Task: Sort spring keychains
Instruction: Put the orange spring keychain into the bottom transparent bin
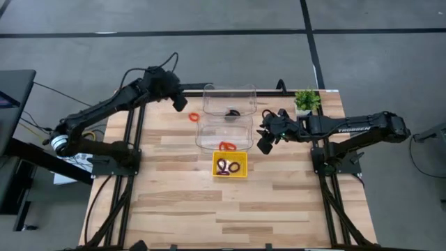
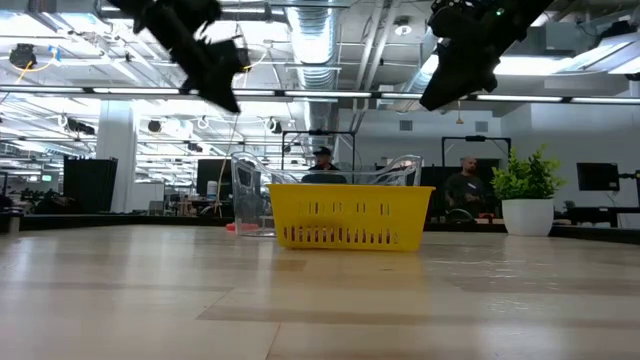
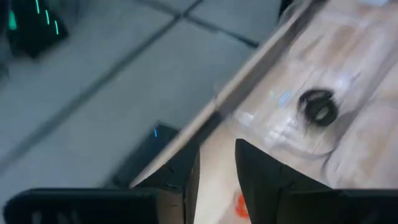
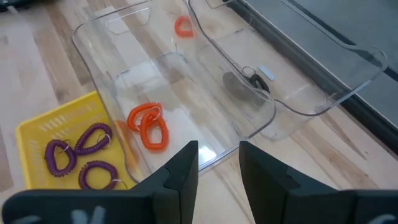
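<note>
The left gripper (image 1: 180, 102) hovers, fingers slightly parted and empty, near a loose orange-red coiled keychain (image 1: 194, 116) on the wooden table (image 1: 279, 202). Two clear plastic bins hold a black coil (image 4: 254, 79) and orange coils (image 4: 148, 124); purple coils (image 4: 78, 149) fill the yellow tray (image 4: 37, 127). The right gripper (image 4: 217, 163) hangs open, empty.

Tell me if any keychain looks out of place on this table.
Yes, one. An orange keychain lies loose on the bare wood beside the far clear bin, below the left hand. The others sit in containers: orange ones in the near clear bin, purple ones in the yellow tray.
</note>
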Controlling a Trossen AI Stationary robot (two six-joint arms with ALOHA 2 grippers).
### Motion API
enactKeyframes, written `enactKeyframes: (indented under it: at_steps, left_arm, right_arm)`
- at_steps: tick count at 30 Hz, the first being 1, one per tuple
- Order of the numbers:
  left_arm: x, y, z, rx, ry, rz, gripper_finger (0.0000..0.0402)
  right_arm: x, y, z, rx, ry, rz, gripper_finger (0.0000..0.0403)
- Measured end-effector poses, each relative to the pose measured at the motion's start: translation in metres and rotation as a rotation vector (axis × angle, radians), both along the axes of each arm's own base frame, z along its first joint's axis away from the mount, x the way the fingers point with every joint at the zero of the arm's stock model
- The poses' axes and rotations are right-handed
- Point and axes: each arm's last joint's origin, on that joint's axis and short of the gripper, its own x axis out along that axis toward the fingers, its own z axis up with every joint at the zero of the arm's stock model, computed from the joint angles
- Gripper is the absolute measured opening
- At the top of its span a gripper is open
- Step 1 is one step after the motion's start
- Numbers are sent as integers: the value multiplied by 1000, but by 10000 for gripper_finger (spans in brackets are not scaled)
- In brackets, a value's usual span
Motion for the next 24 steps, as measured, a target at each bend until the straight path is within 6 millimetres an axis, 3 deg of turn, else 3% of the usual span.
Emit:
enactKeyframes:
  at_steps: [6, 11, 19, 24]
  left_arm:
    - [-18, 19, -55, -258, 0, 47, 100]
    - [-18, 22, -100, -445, 40, 82, 100]
    - [4, 26, -127, -604, -42, 102, 100]
    - [4, 31, -138, -664, -55, 187, 100]
  right_arm:
    - [-1, 1, -1, -4, 14, 0, 107]
    - [-2, 1, -2, -3, 30, 0, 107]
    - [-2, 1, -2, -3, 30, 0, 107]
    - [-3, 1, -2, -3, 37, 0, 107]
